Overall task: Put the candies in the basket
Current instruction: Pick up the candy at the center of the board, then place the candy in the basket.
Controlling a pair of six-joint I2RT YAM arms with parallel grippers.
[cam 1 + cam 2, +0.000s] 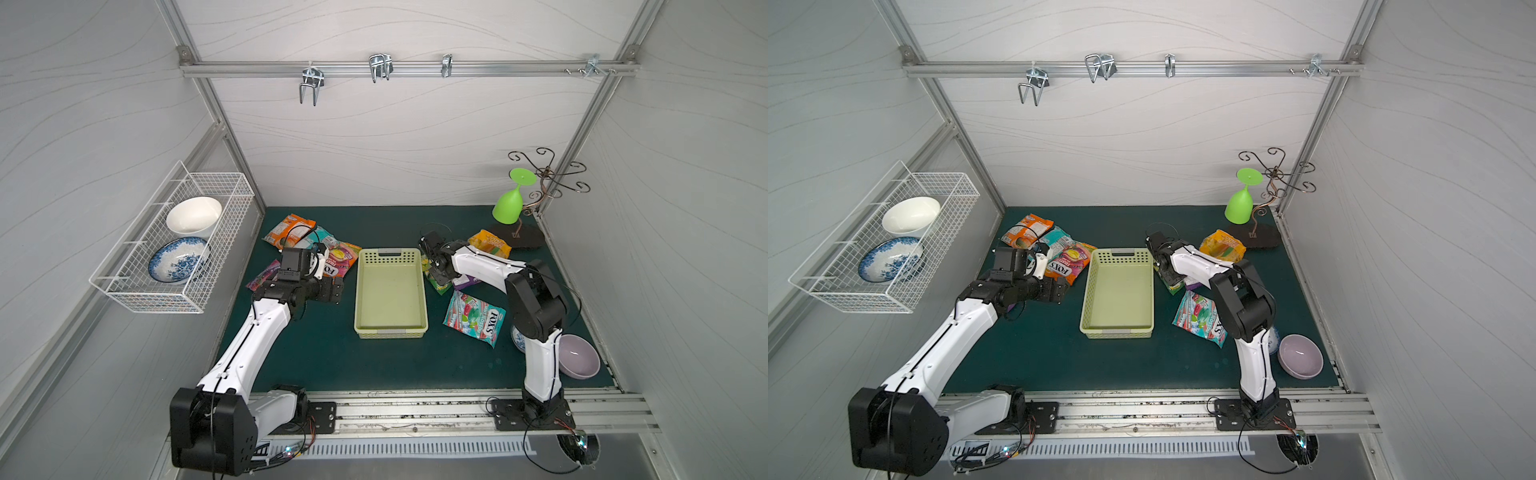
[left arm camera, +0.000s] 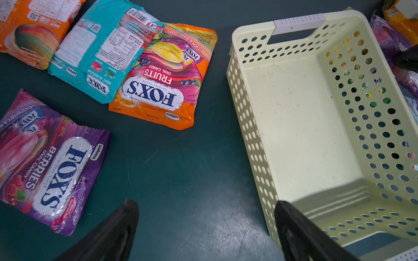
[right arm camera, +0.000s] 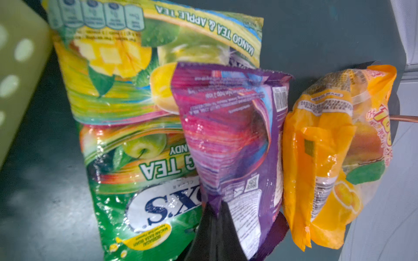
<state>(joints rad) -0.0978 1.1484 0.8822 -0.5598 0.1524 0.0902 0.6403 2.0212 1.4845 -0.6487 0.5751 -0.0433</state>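
The right end effector (image 3: 214, 226) is clamped on one corner of the purple bag (image 3: 233, 126); that bag lies partly over the green bag (image 3: 126, 140), just beside the orange-yellow bag (image 3: 323, 158), on the bench (image 1: 332, 353) close to the right long wall of the basket (image 1: 390, 332), which holds no candy yet; the step in hand looks like the lift and carry of this first bag. I would raise it straight up before any sideways travel, so the green bag underneath is not dragged along; the pinch is thin and the film glossy, so a slow start should keep the corner from slipping out. The bag will likely hang limp from that corner, so it needs height enough for its trailing edge to pass the perforated rim, then release low over the basket floor. The left end effector (image 2: 205, 205) stands spread wide and empty above bare bench between the berries bag (image 2: 49, 162) and the basket; it is best kept clear of the drop.
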